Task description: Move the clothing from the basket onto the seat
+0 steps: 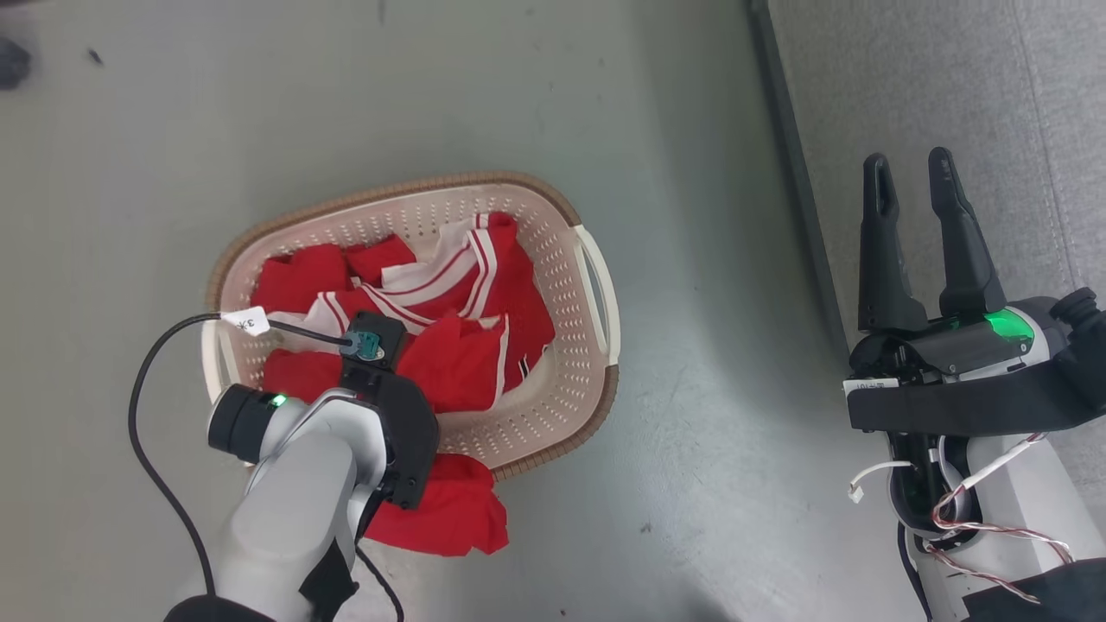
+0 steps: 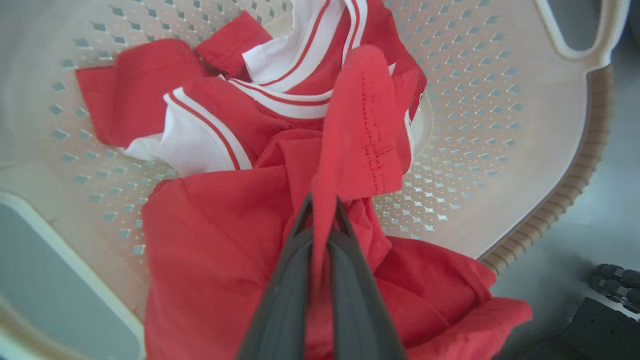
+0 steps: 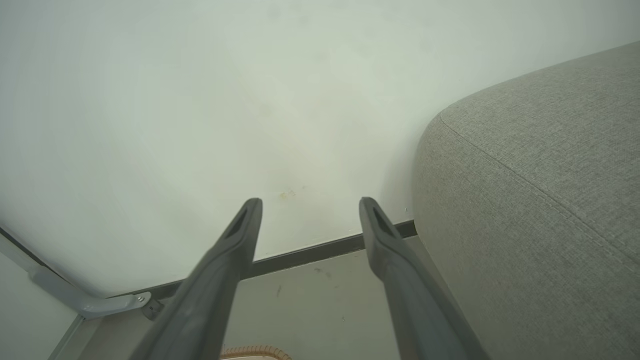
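A small white paper tag (image 1: 245, 321) is wrapped round the thin black cable (image 1: 302, 331) that plugs into a teal connector (image 1: 366, 344), just over the left rim of the basket (image 1: 484, 180). Its dark print lies turned, nearly upside down in the head view: a "3" followed by one character that looks like "米". A second white label (image 1: 871, 385) sits on the housing at the base of the right gripper (image 1: 909, 162). It bears a short line of dark print, too small to read.
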You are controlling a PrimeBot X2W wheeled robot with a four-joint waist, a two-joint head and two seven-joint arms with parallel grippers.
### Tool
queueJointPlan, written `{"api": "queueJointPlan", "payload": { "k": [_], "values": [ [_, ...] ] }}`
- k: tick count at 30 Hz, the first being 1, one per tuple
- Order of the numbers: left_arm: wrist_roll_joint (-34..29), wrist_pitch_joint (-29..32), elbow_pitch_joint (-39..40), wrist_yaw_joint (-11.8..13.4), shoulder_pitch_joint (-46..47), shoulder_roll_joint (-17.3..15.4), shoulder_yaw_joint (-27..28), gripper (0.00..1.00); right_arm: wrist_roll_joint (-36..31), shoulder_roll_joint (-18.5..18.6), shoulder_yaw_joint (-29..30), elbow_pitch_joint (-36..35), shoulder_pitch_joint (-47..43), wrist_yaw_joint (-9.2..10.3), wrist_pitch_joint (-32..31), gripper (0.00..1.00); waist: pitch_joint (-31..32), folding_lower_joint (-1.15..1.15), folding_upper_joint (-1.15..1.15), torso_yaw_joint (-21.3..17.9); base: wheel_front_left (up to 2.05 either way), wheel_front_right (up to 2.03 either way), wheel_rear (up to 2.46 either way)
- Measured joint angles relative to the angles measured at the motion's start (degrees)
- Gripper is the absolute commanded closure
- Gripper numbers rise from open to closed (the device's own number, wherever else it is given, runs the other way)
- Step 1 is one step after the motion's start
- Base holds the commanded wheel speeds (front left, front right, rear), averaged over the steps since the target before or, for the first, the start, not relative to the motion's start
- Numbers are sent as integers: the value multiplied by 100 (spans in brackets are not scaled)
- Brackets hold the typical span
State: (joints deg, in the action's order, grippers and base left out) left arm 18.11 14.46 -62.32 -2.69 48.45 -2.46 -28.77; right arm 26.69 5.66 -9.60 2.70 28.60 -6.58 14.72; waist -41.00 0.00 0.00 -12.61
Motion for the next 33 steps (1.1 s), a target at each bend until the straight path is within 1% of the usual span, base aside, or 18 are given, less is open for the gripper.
{"api": "queueJointPlan", "payload": {
  "k": [3, 5, 11, 15, 27, 31, 33],
  "values": [
    [78, -159, 118, -91, -55, -1, -23, 100, -1, 4, 25, 66, -2, -7, 0, 0, 140, 0, 0, 41, 0, 0, 0],
    [249, -276, 252, -138, -144, 0, -111, 100, -1, 4, 25, 118, -7, -7, 0, 0, 243, 0, 0, 68, 0, 0, 0],
    [560, -670, 647, -216, -397, 3, -325, 100, -26, 16, 25, 266, -14, -9, 0, 0, 585, 0, 0, 138, 0, 0, 0],
    [728, -934, 837, -289, -550, 1, -410, 100, -26, 45, 33, 371, -66, -49, 0, 0, 838, 0, 0, 182, 0, 0, 0],
    [1290, -1742, 1421, -391, -966, 2, -567, 100, 11, 205, 54, 709, -293, -49, 0, 0, 1694, 0, 0, 338, 0, 0, 0],
    [1447, -1959, 1611, -397, -1054, 2, -604, 100, 77, 248, -40, 808, -411, -49, 0, 0, 2000, 0, 0, 407, 0, 0, 0],
    [1471, -2083, 1757, -437, -1089, 4, -655, 100, 189, 354, -213, 817, -510, -49, 0, 0, 2234, 0, 0, 465, 0, 0, 0]
  ]
}}
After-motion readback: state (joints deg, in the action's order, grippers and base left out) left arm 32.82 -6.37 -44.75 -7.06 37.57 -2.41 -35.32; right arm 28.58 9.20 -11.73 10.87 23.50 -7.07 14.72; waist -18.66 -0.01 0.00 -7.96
